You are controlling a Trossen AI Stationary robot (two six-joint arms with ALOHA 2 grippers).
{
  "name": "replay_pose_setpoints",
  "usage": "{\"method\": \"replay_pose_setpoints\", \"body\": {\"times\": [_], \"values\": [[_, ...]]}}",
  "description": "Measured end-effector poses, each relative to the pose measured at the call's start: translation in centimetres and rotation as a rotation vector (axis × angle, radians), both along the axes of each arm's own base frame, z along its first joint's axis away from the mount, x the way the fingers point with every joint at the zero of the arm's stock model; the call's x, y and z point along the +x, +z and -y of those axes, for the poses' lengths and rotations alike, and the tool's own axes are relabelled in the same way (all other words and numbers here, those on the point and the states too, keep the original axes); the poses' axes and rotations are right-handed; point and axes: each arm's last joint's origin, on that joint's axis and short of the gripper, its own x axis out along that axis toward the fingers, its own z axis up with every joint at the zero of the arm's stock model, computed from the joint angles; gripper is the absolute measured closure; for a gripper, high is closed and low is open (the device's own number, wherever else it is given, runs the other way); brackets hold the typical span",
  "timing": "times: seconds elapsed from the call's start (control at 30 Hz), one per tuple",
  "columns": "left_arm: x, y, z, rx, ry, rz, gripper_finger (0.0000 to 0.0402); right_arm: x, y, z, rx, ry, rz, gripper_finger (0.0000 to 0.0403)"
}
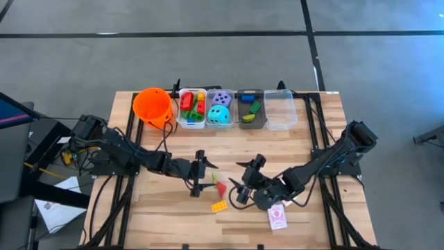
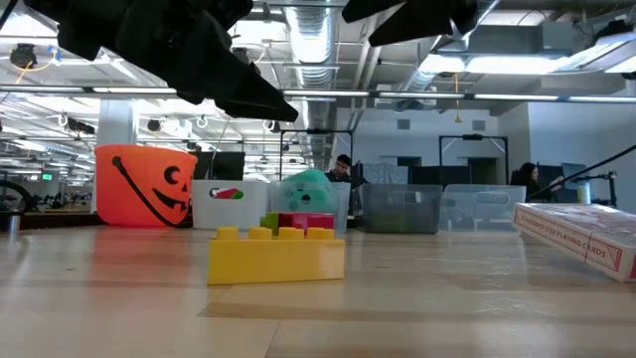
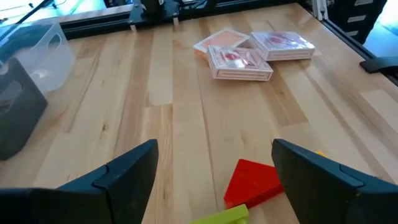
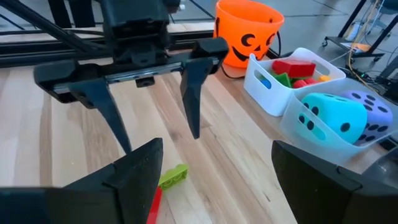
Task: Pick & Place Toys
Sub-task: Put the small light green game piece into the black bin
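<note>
L gripper [image 1: 210,175]: mid-table, fingers spread wide, nothing held. Directly by its tips lie 1 red brick [image 1: 220,187] and 1 green brick [image 4: 172,176], both loose on the wood, not gripped.

R gripper [image 1: 241,182]: just right of those bricks, jaws apart, empty; faces the L gripper across a narrow gap.

1 yellow brick [image 1: 219,206]: near side of the gap, flat on table, apart from both grippers.

Playing-card packs: 3 seen in L wrist view [image 3: 241,63], clustered and touching, near-right part of table under the R arm; only 1 shows clear from above.

Far edge, row L to R: 1 orange bucket [image 1: 152,106]; 1 white bin [image 1: 191,108] w/ red, green, yellow, blue bricks (count unclear); 1 bin [image 1: 220,109] w/ 1 purple die [image 1: 222,99] and 1 teal die [image 1: 219,115]; 1 grey bin [image 1: 250,108] w/ 1 blue and 2 green pcs; 1 clear bin [image 1: 279,109].

Open room: bare wood between bin row and grippers; near-left corner open.
</note>
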Motion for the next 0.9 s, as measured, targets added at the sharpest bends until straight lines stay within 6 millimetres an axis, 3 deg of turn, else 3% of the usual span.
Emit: {"method": "replay_pose_setpoints", "body": {"times": [0.43, 0.77, 0.9], "values": [[0.2, -0.4, 0.0, -0.019, -0.044, -0.019, 0.0093, 0.1, 0.0, 0.3, 0.015, -0.014, 0.008, 0.0109], [2.2, -6.1, -3.2, -0.042, -0.016, -0.173, 0.0096, 0.1, -0.1, 0.3, 0.012, -0.014, 0.003, 0.0109], [2.7, -6.8, -4.3, -0.104, -0.059, -0.192, 0.0098, 0.1, -0.1, 0.3, 0.008, -0.013, -0.002, 0.0109]]}}
